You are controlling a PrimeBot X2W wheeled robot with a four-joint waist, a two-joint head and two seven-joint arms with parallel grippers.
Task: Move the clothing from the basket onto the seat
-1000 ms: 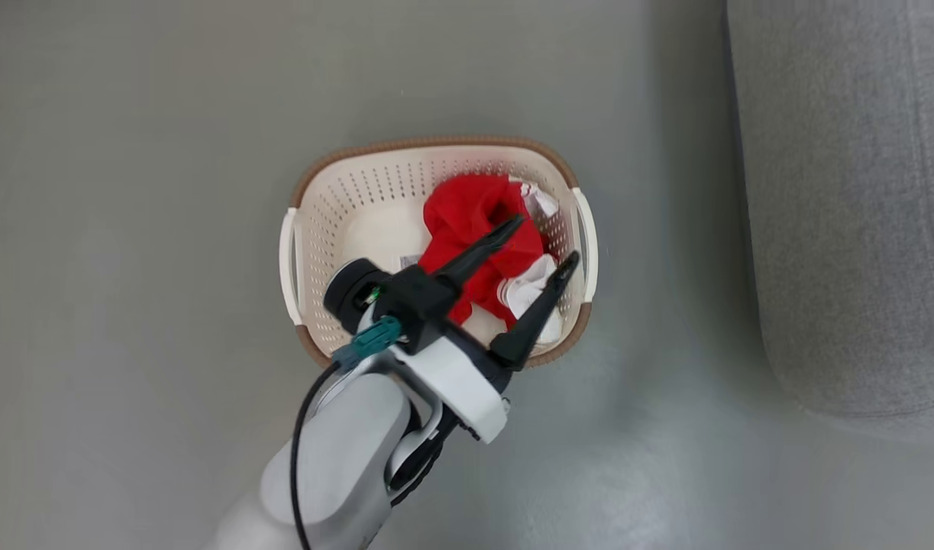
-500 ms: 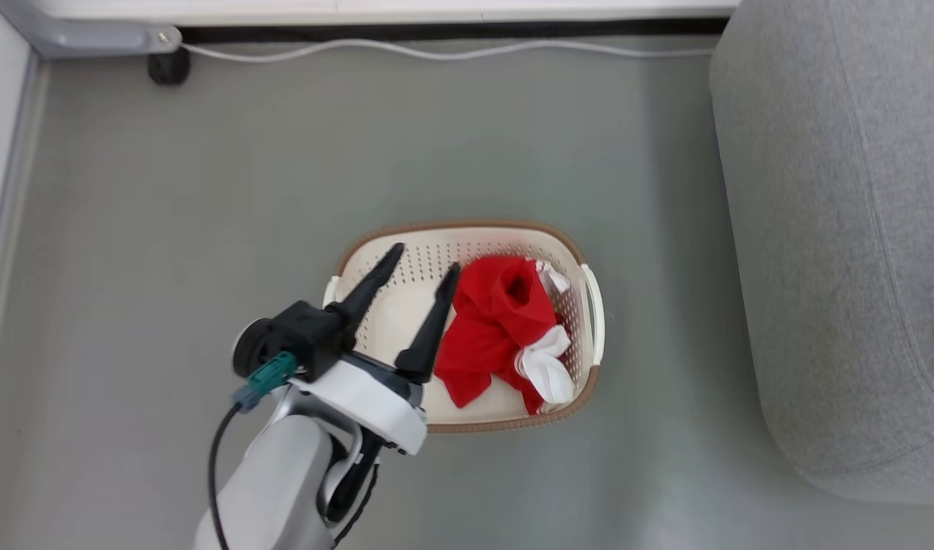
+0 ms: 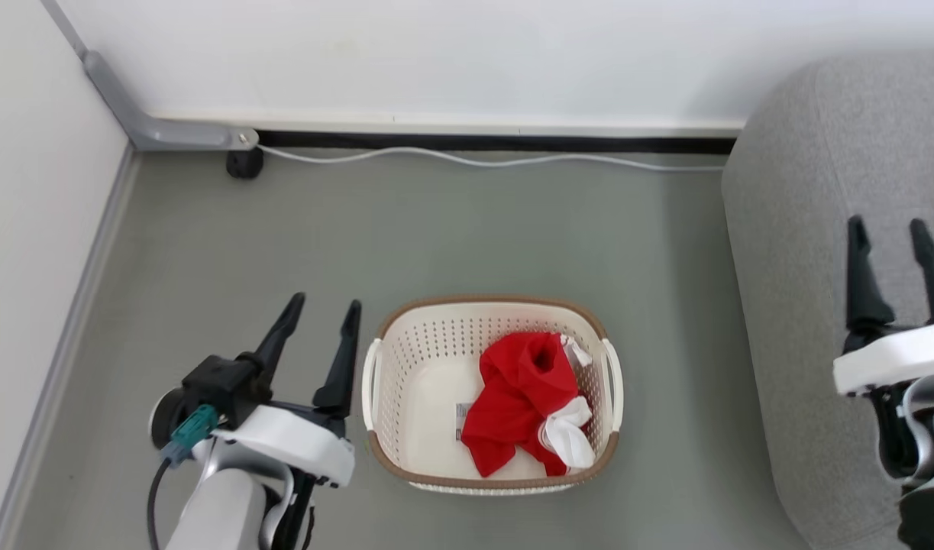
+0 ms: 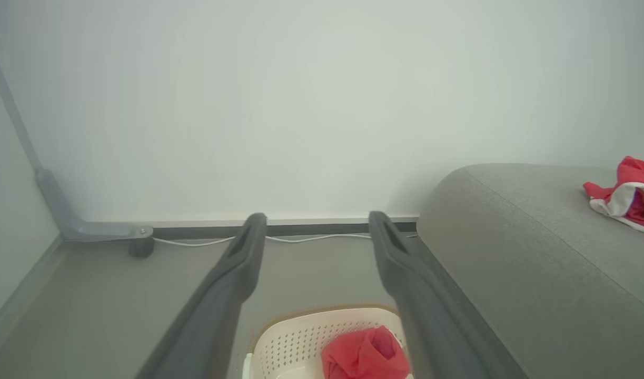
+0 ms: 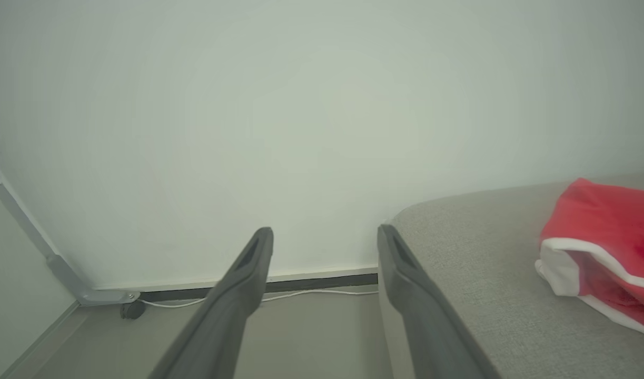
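Left gripper (image 3: 325,302) is seen at the lower left of the head view. Its two dark fingers are spread apart with nothing held between them, and it is poised above the grey floor (image 3: 474,229), just beside the left handle of the basket (image 3: 488,301). Right gripper (image 3: 887,223) is seen at the right edge, its fingers likewise apart and empty, over the seat (image 3: 787,229). The basket is set on the floor between the two arms, near the seat but apart from it. Red clothing (image 3: 524,386) with a white cuff is heaped in the basket's right half, and a paper label (image 3: 461,420) is bared beside it. A second red garment (image 5: 601,237) with white trim is laid on the seat. A white cable (image 3: 474,161) is run along the foot of the wall (image 3: 436,61).
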